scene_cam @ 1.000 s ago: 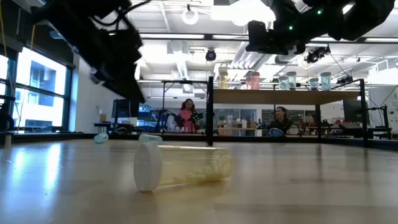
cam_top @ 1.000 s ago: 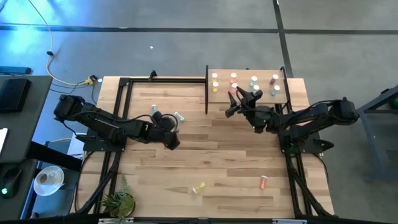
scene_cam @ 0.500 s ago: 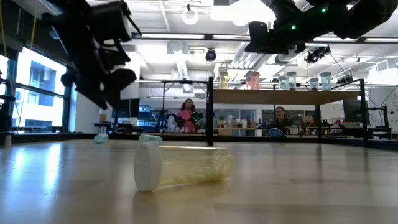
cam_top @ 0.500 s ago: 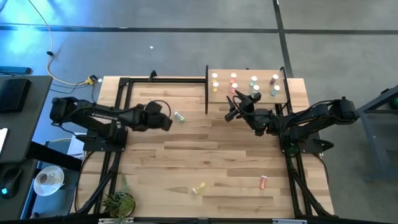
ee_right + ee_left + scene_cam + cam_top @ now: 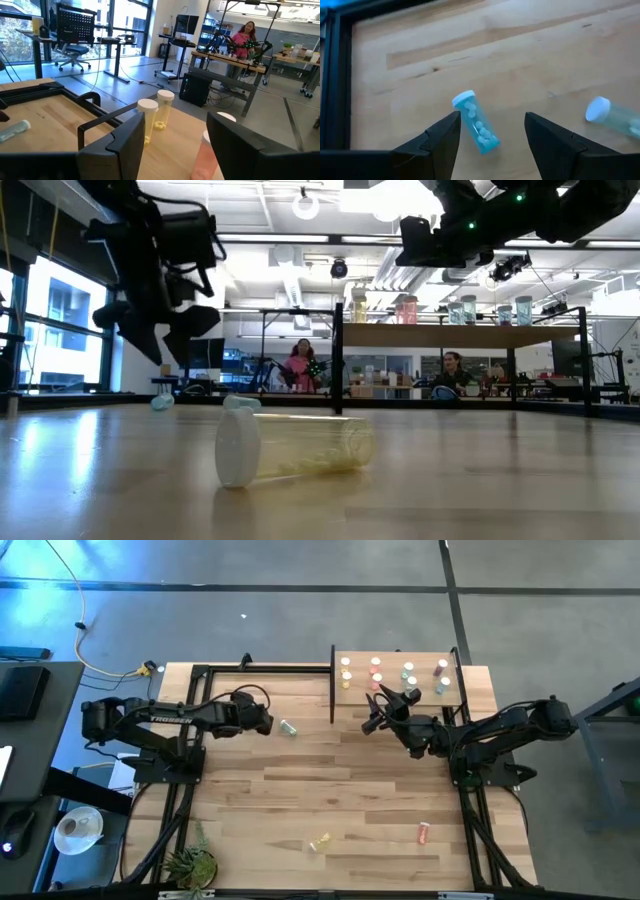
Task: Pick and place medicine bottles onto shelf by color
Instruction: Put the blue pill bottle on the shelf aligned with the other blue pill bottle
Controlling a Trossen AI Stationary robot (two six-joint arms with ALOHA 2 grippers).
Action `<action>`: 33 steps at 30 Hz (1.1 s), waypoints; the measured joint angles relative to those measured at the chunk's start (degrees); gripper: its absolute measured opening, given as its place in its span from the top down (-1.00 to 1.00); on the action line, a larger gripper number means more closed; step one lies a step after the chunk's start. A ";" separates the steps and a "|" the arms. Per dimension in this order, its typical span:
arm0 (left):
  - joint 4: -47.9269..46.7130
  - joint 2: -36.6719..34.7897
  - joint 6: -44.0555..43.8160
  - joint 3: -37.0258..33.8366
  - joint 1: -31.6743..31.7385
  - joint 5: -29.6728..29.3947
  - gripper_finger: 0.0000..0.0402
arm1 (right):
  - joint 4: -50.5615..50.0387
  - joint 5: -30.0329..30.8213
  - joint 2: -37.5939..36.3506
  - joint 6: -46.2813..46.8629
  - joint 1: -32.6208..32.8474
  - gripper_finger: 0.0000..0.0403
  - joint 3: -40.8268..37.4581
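Observation:
My left gripper hangs open above the far left of the table. In its wrist view a teal medicine bottle lies on its side on the wood beyond the gap between the fingers, untouched. A second teal bottle lies just to its right. My right gripper stands open and level at the near left corner of the shelf, holding nothing. Yellow, pink, teal and purplish bottles stand upright on the shelf.
A yellow bottle and a pink bottle lie on their sides near the table's front edge. Black frame rails run along the far left. A small plant stands at the near left corner. People sit beyond the table.
My left gripper has swung toward the table's far edge, over the teal bottles, rolling its wrist and tipping more downward as it went; its fingers stayed open. The bottles have not moved.

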 joint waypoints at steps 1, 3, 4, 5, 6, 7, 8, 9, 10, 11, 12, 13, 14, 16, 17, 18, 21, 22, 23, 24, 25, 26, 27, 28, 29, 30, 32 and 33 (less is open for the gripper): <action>0.15 0.20 -1.54 -0.62 0.08 0.14 -0.04 | 0.00 -0.01 0.00 0.00 0.00 -0.01 0.00; -0.02 0.44 -4.18 -2.15 0.08 1.09 -0.04 | -0.01 0.00 0.00 0.00 0.00 -0.01 0.00; 0.09 0.75 -5.44 -2.83 0.07 1.34 -0.04 | -0.01 0.00 0.00 0.00 0.00 -0.01 0.00; 0.13 1.23 -6.59 -3.47 0.07 1.25 -0.04 | -0.01 0.00 0.00 0.00 0.00 -0.01 0.00; 0.12 1.49 -7.72 -4.09 0.08 0.85 -0.04 | -0.01 0.00 0.00 0.00 0.00 -0.01 0.00; 0.14 1.54 -8.87 -4.54 0.08 0.33 -0.04 | -0.01 0.00 0.00 0.00 0.00 -0.01 0.00; 0.63 1.60 -9.81 -4.83 0.08 0.09 -0.04 | -0.01 0.00 0.00 0.00 0.00 -0.01 0.00; 1.75 1.62 -10.07 -5.10 0.08 0.16 -0.04 | 0.00 -0.02 0.02 0.00 0.00 -0.01 0.00; 2.50 1.62 -10.00 -5.33 0.08 0.28 -0.04 | 0.01 0.00 0.02 0.00 0.00 -0.01 0.00; 3.12 1.62 -9.75 -5.49 0.08 0.63 -0.04 | -0.01 0.00 0.02 0.00 0.00 -0.01 0.00; 3.68 1.64 -9.63 -5.54 0.08 1.08 -0.04 | 0.00 0.00 0.02 0.00 0.00 -0.01 0.00; 4.14 1.64 -9.62 -5.54 0.08 1.29 -0.04 | 0.00 0.00 0.02 0.02 0.00 -0.01 0.00; 4.50 1.64 -9.63 -5.54 0.06 1.33 -0.04 | 0.01 0.00 0.02 0.12 0.00 -0.01 0.00; 4.69 1.64 -9.86 -5.54 0.07 1.30 -0.04 | 0.01 0.00 0.02 0.45 0.00 -0.01 0.00; 4.76 1.64 -10.13 -5.54 0.07 1.25 -0.04 | 0.01 -0.01 0.02 0.60 0.00 -0.01 0.00; 4.83 1.64 -10.46 -5.54 0.06 1.12 -0.04 | 0.01 -0.02 0.02 0.61 0.00 -0.01 0.00; 5.28 2.48 -11.44 -5.54 0.06 0.11 -0.04 | 0.10 0.00 0.02 0.53 0.00 -0.01 0.00; 5.38 3.05 -11.62 -5.54 0.06 0.11 -0.04 | 0.33 -0.02 0.02 0.23 0.00 -0.01 0.00; 5.57 3.54 -11.70 -5.54 0.06 0.08 -0.04 | 0.49 -0.02 0.02 0.17 0.00 -0.01 0.00; 6.42 4.39 -11.75 -5.54 0.06 -0.01 -0.04 | 0.58 -0.02 0.02 0.16 0.00 -0.01 0.00; 7.44 5.45 -11.72 -5.54 0.06 -0.02 -0.04 | 0.61 -0.02 0.02 0.14 0.00 -0.01 0.00; 8.27 6.53 -11.66 -5.54 0.06 0.00 -0.04 | 0.77 -0.02 0.03 0.12 0.00 -0.01 0.00; 9.23 7.47 -11.61 -5.54 0.06 -0.01 -0.04 | 0.94 -0.02 0.02 0.11 0.00 -0.01 0.00; 10.32 8.37 -11.57 -5.54 0.06 -0.03 -0.04 | 1.00 -0.02 0.02 0.10 0.00 -0.01 0.00; 11.04 9.32 -11.56 -5.51 0.08 -0.10 -0.04 | 0.97 -0.02 0.02 0.04 0.00 -0.01 0.00; 11.18 10.35 -11.56 -5.51 0.18 -0.15 -0.04 | 1.04 -0.02 0.02 0.02 0.00 -0.01 0.00; 10.54 11.91 -11.56 -5.54 0.65 -0.08 -0.04 | 1.16 -0.02 0.04 0.02 0.00 -0.01 0.00; 10.45 12.68 -11.56 -5.54 0.97 -0.09 -0.04 | 1.15 -0.02 0.03 0.02 0.00 -0.01 0.00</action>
